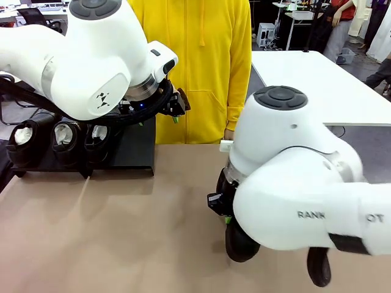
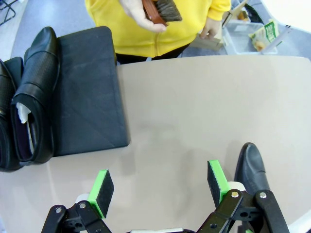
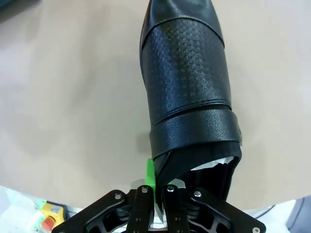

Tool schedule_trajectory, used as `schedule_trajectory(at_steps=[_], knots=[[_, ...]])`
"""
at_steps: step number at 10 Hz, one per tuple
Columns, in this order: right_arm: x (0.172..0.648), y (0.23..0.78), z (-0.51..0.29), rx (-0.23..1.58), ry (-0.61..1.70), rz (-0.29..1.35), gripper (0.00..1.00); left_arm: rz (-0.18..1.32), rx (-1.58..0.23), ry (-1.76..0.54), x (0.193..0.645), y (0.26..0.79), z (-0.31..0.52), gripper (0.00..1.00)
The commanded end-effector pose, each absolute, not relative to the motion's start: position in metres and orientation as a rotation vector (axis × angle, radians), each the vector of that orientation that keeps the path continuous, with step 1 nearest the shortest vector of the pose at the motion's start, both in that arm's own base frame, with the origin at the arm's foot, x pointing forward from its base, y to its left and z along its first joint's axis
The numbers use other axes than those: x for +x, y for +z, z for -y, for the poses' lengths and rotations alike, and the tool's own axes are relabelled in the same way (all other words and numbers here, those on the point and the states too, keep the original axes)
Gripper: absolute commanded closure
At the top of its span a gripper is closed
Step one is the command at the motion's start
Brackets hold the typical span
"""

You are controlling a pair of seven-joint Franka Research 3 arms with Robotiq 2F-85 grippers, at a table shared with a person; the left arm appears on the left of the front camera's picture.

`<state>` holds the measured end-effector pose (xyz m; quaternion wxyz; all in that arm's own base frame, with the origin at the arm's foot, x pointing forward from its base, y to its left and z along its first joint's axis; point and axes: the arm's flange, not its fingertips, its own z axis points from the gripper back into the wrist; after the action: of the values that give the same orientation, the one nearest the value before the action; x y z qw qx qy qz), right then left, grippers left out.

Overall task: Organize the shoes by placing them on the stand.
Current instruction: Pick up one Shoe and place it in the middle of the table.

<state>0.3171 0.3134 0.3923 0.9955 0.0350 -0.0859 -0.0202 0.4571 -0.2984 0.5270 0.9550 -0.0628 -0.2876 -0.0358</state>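
Note:
Three black shoes (image 1: 64,139) stand side by side on the left part of the low black stand (image 1: 133,146), white paper showing in them. Its right panel (image 2: 87,97) is bare beside the nearest shoe (image 2: 34,97). A fourth shoe (image 3: 187,82) lies on the tan table, and my right gripper (image 3: 156,182) is shut on the rim of its opening. That shoe (image 1: 239,241) shows dark under my right gripper (image 1: 221,207). Its toe (image 2: 250,167) shows past my left gripper (image 2: 159,187), which hangs open and empty above the table. My left gripper (image 1: 177,104) is right of the stand.
A person in a yellow hoodie (image 1: 189,67) stands at the far edge, holding a brown brush (image 2: 160,9) in one hand. A white table (image 1: 317,85) is behind on the right. Bare tan tabletop (image 1: 122,232) lies between the stand and the fourth shoe.

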Motion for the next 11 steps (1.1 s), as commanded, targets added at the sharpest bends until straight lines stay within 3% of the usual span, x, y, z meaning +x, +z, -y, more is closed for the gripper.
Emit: schedule_trajectory(at_steps=[1, 3, 8, 11], knots=[[0.337, 0.382, -0.332, 0.070, -0.086, 0.201, 0.97, 0.601, -0.117, -0.075, 0.456, 0.529, 0.300, 0.00], [0.346, 0.363, -0.332, 0.113, -0.098, 0.200, 0.81, 0.601, -0.117, -0.075, 0.456, 0.529, 0.300, 0.00], [0.342, 0.357, -0.329, 0.168, -0.070, 0.211, 0.00, 0.601, -0.117, -0.075, 0.456, 0.529, 0.300, 0.00], [0.330, 0.374, -0.318, 0.256, -0.045, 0.213, 0.00, 0.601, -0.117, -0.075, 0.456, 0.529, 0.300, 0.00]])
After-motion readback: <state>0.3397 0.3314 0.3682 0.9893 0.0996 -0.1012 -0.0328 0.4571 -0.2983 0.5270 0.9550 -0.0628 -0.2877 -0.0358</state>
